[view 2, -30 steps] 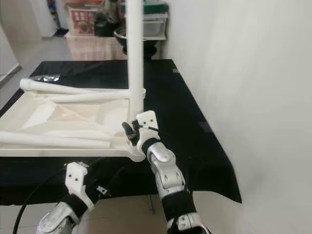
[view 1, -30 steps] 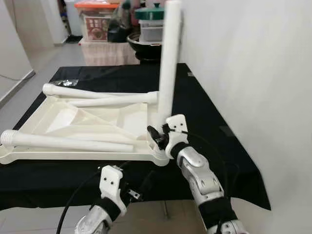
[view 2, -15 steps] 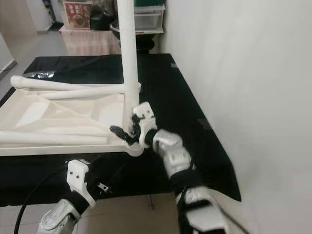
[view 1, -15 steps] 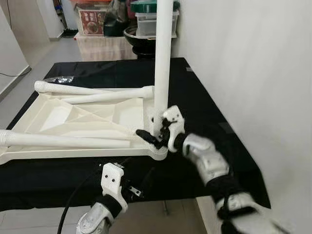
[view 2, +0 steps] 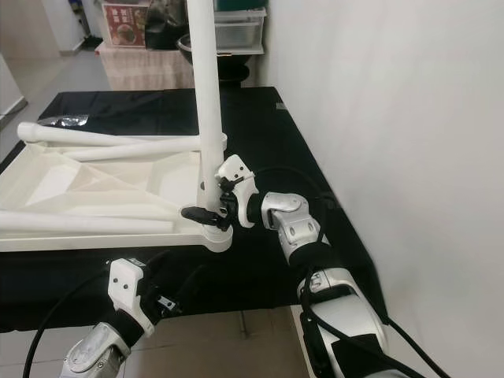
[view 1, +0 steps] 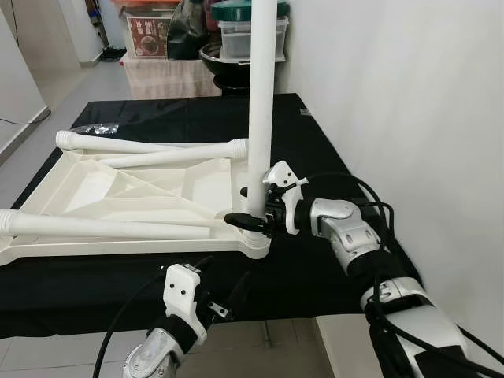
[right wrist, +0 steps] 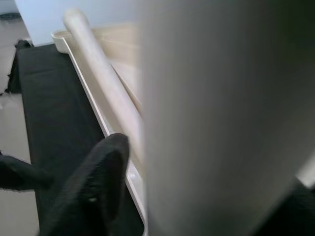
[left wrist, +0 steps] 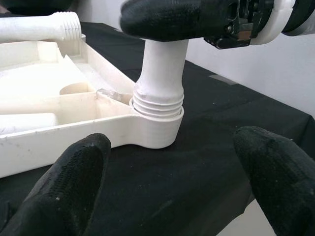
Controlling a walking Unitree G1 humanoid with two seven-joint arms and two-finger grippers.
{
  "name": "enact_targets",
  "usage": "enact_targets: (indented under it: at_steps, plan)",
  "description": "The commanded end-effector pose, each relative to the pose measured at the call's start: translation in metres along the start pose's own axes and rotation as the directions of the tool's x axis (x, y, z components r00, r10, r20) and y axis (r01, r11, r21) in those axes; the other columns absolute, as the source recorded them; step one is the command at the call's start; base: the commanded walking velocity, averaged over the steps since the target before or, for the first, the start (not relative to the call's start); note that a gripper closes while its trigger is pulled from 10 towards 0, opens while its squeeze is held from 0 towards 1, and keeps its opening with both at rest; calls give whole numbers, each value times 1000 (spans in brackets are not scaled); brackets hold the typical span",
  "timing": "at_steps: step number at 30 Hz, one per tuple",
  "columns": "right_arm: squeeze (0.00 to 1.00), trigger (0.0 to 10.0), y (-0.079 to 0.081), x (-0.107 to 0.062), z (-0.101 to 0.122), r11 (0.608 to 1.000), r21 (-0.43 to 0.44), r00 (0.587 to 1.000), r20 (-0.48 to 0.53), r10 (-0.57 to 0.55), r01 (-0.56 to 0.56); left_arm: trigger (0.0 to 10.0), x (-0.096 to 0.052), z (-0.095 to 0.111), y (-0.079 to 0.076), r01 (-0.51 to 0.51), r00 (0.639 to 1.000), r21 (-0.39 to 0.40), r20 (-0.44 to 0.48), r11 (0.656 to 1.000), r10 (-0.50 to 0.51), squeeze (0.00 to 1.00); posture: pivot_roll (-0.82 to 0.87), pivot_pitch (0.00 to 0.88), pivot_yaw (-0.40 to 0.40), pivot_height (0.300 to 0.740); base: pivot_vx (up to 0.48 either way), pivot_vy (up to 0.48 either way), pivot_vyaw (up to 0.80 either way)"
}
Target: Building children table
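Cream plastic tabletop (view 1: 118, 197) is lying upside down on a black cloth-covered table (view 1: 331, 157), ribbed underside facing up. One smooth round leg (view 1: 261, 94) is standing upright in the near right corner socket (left wrist: 156, 129), its threaded end partly showing above the socket rim. Three loose legs (view 1: 150, 153) are lying across the tray-like underside. Right gripper (view 1: 250, 215) is reaching in sideways, forearm level, fingers closing around the upright leg just above the socket. Left gripper (left wrist: 172, 182) is hovering low before the table edge, fingers (left wrist: 74, 182) spread apart, holding nothing.
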State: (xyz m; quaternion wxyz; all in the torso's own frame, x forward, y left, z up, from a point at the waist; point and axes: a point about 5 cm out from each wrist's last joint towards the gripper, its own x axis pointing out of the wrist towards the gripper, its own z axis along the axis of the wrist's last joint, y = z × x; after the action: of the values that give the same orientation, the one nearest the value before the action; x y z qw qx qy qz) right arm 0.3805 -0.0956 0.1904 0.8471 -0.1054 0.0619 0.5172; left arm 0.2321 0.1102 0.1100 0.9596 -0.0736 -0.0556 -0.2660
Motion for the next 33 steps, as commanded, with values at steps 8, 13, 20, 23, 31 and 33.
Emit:
enact_targets:
  at_steps: [8, 13, 20, 23, 31, 33]
  plan:
    - [0, 0, 0, -3, -16, 996, 86, 999, -35, 29, -26, 10000, -2, -3, -1, -8, 1000, -2, -11, 1000, 8, 0, 48, 73, -47, 740, 0, 0, 0]
    - [0, 0, -5, -16, -34, 969, 225, 994, -11, -105, 105, 10000, -3, -3, -1, -5, 1000, -5, -11, 1000, 5, 0, 42, 80, -47, 740, 0, 0, 0]
    - [0, 0, 47, -32, -110, 641, 314, 714, -285, -640, 700, 10000, -7, 0, 2, -12, 1000, 1, -11, 1000, 12, 0, 29, 100, -28, 740, 0, 0, 0]
    - [0, 0, 51, -24, -105, 661, 321, 734, -269, -624, 679, 10000, -7, 0, 3, -7, 1000, 3, -16, 1000, 7, 0, 32, 97, -26, 740, 0, 0, 0]
    - [0, 10000, 41, -9, -80, 694, 303, 755, -204, -623, 654, 10000, -6, -1, 3, -4, 1000, 5, -21, 1000, 4, 0, 44, 82, -30, 740, 0, 0, 0]
    - [1000, 10000, 41, -6, -63, 752, 309, 809, -140, -570, 583, 10000, -6, -2, 4, -11, 1000, 8, -20, 1000, 11, 0, 49, 74, -35, 740, 0, 0, 0]
